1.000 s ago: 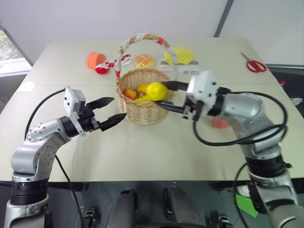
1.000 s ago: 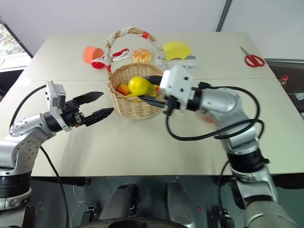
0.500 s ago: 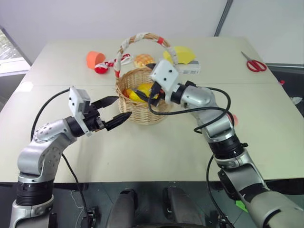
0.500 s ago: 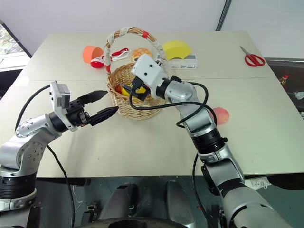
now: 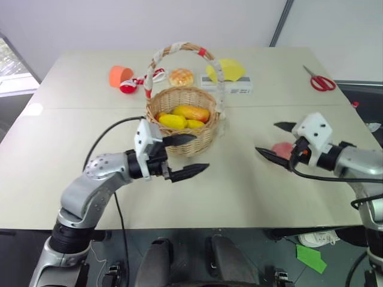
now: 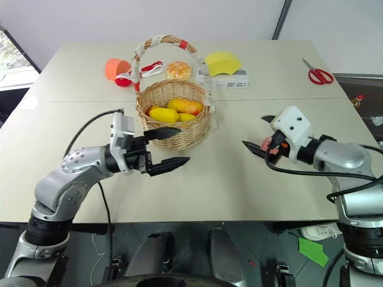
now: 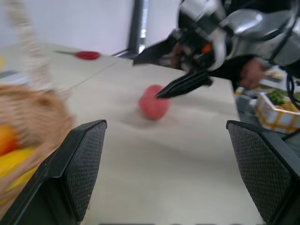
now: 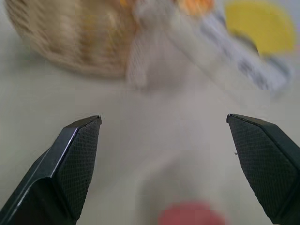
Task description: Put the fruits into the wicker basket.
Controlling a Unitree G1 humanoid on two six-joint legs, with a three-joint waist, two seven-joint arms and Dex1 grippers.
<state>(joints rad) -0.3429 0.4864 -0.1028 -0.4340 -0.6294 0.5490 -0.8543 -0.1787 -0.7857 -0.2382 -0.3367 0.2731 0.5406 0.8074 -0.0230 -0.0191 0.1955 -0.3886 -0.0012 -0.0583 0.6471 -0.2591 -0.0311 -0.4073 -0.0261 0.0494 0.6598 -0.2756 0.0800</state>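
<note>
your right pincer (image 5: 276, 140) hangs released over the tabletop (image 5: 239, 185), fingers spread wide, with the peach (image 5: 281, 149) lying on the tabletop between them, just behind the lower finger and partly hidden by it. in the left wrist view the peach (image 7: 153, 101) sits right at the tip of one right finger; whether they touch you cannot tell. in the right wrist view the peach (image 8: 191, 214) shows low between the two fingers.

your left pincer (image 5: 187, 154) is released too, grasping nothing, pointing toward the right arm. its upper finger lies across the front of the basket (image 5: 194, 142), its lower finger over bare tabletop just in front. the peach is well apart from it, off toward the right arm.

the basket stands mid-tabletop with its handle (image 5: 179, 49) arched over it. inside you see the mango (image 5: 191, 112), the lemon (image 5: 171, 121) and a bit of banana (image 5: 195, 124), touching one another.

behind the basket lie a bun (image 5: 181, 76), a yellow wedge (image 5: 226, 69), an orange cup (image 5: 119, 75) and, far right, scissors (image 5: 321, 81).
</note>
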